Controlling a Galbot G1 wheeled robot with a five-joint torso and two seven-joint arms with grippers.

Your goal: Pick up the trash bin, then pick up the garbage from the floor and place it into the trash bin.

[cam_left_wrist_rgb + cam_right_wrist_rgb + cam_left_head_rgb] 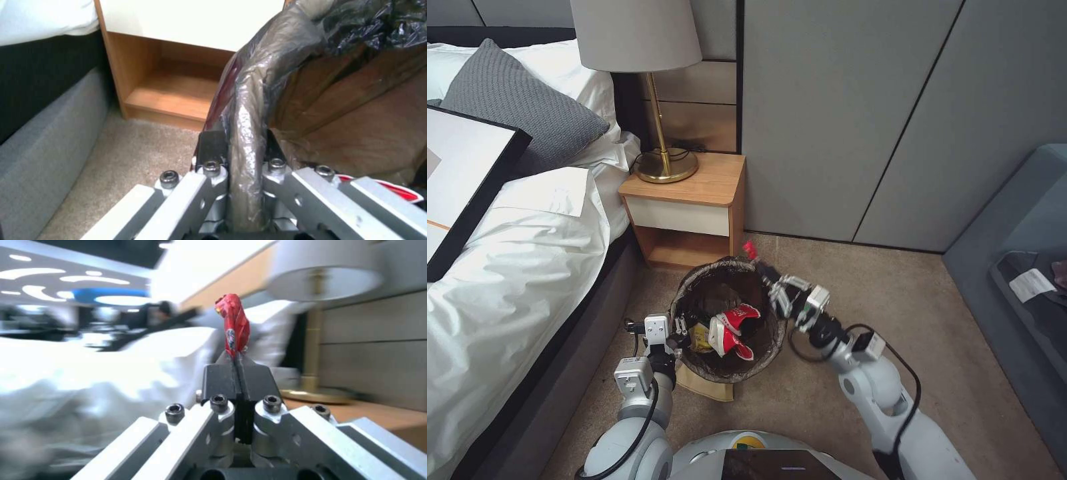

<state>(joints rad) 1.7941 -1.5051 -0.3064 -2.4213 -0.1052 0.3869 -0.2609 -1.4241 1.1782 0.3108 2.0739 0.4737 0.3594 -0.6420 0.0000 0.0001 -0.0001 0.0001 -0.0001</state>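
The trash bin (690,297), lined with a dark bag, hangs off the carpet in front of the nightstand. My left gripper (679,328) is shut on its near-left rim (244,110), one finger inside and one outside. Inside lie crushed red-and-white cups (732,330) and a yellow wrapper (699,338). A flat brown paper bag (707,385) lies on the floor under the bin's near edge. My right gripper (758,262) is over the bin's far-right rim, shut on a small red scrap of garbage (750,250) that sticks up from its fingertips (233,325).
The bed (514,267) with white bedding runs along the left. A wooden nightstand (687,207) with a brass lamp (664,157) stands just behind the bin. Grey wall panels (860,113) close the back. A blue-grey sofa (1014,267) sits at the right. Open carpet (887,293) lies between.
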